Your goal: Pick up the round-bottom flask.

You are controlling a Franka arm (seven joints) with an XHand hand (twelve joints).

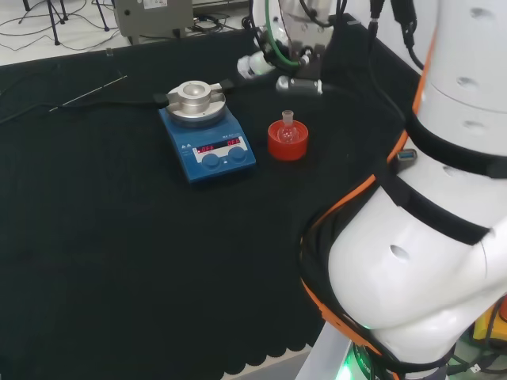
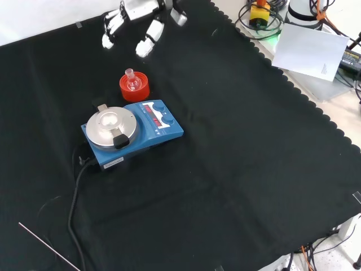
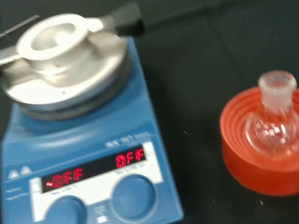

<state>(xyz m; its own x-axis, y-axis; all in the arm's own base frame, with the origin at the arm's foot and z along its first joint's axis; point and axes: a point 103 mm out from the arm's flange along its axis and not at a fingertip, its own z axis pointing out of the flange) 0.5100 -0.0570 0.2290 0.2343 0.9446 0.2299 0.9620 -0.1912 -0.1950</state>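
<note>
Where the black cloth (image 2: 237,186) is spread over the bench, its scalloped edge is seen running down the right side of the front view, with pale floor, a sheet of white paper (image 2: 311,52) and loose cables beyond it at the upper right. At the lower left of that view a thin metal rod (image 2: 48,246) is laid on the cloth, and a black cable (image 2: 73,209) is led from there up to a blue hotplate stirrer (image 2: 135,132) left of centre, on which a round silver top plate (image 2: 110,125) is carried. Just above the stirrer, near it but apart, a red ribbed ring stand (image 2: 134,87) is placed, and the clear round-bottom flask (image 2: 132,82) is seated in it, neck upright. Higher still, at the upper left of the front view, the hand (image 2: 132,20) is held above the cloth, well clear of the flask, with its fingers spread and relaxed and nothing grasped. In the head view, grey floor, cables and a grey equipment box (image 1: 154,16) are seen past the cloth's far edge along the top of the frame.
</note>
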